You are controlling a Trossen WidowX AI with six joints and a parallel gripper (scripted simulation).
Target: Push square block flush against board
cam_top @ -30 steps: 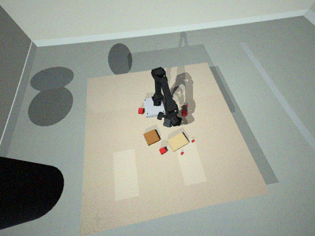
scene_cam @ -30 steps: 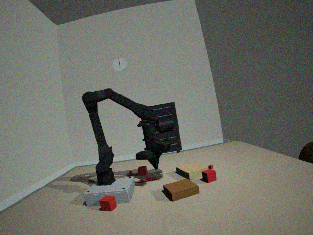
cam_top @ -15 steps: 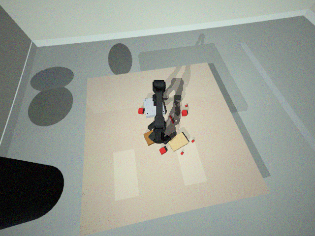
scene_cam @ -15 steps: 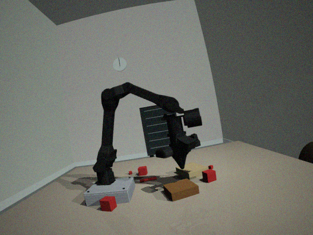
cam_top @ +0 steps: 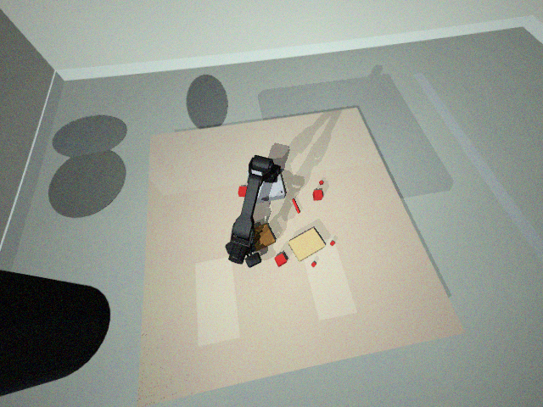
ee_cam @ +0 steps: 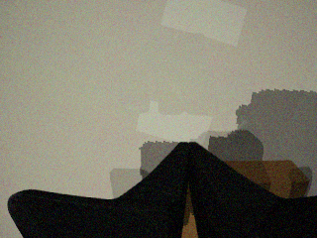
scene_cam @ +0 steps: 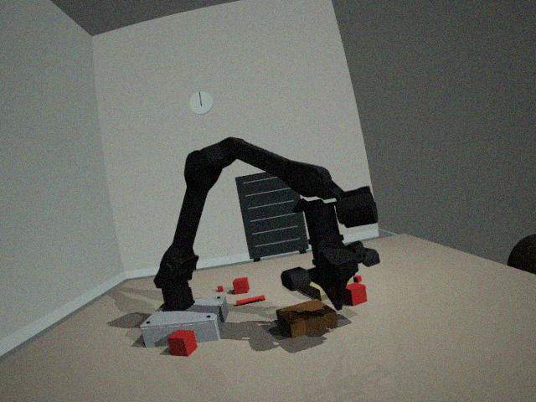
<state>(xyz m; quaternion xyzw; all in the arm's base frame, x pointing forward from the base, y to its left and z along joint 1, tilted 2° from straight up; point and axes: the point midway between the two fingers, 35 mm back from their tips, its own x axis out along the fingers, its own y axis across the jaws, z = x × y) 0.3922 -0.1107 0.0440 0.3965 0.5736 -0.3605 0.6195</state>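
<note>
The gripper (scene_cam: 337, 302) is pointing down with its jaws pressed together on nothing, its tip sitting at the far edge of the brown square block (scene_cam: 306, 317), though contact is hard to judge. The block is lying flat on the beige surface (cam_top: 271, 332). The pale board (cam_top: 306, 243) is lying near the block, apart from it, a red cube (cam_top: 281, 259) resting by the gap.

Arm (scene_cam: 203, 182) arches from grey base (scene_cam: 182, 324) over to the right, hand (scene_cam: 335, 302) pointing down w/ fingers pressed together, nothing between them. Tip sits just behind brown block (scene_cam: 306, 317), by its far right corner; contact unclear. Red cube (scene_cam: 355, 293) just right of hand. Another red cube (scene_cam: 182, 342) in front of base. Red stick (scene_cam: 249, 300) and cube (scene_cam: 240, 285) behind, on table (scene_cam: 432, 324).
</note>
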